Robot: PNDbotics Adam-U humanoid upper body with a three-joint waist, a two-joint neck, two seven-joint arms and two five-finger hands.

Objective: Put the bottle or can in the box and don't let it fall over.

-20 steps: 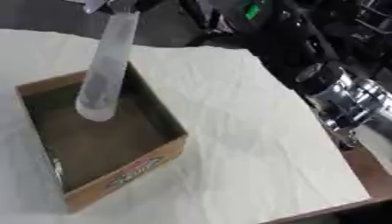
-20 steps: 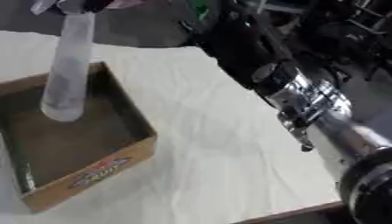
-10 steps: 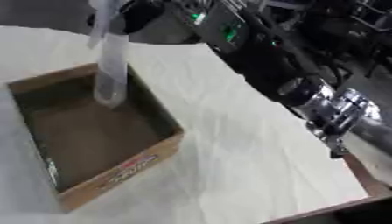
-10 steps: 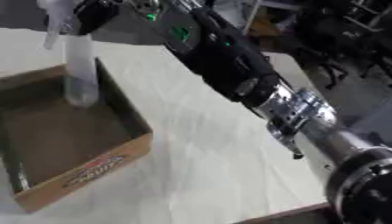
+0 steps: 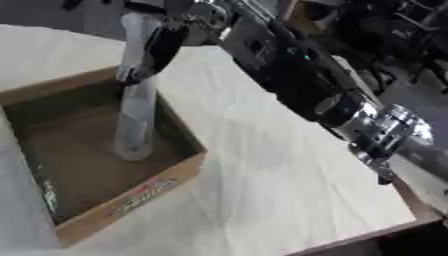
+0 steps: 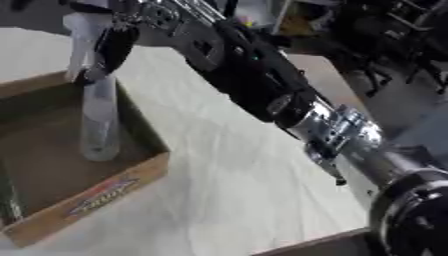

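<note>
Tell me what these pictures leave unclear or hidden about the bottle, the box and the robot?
- Bottle top: hidden behind the right robot hand in both eye views.
- Box's left side: cut off by the right eye view's edge.
- Box label: blurred, unreadable.
- Left robot hand: in no view.

- The bench (image 5: 289, 190) has a pale, slightly wrinkled cloth (image 5: 254, 150) over the top, with a brown wooden edge peeking out at the near right corner.
- An open cardboard box (image 5: 131, 197) sits right on the cloth at the left side, with a printed label on its near wall.
</note>
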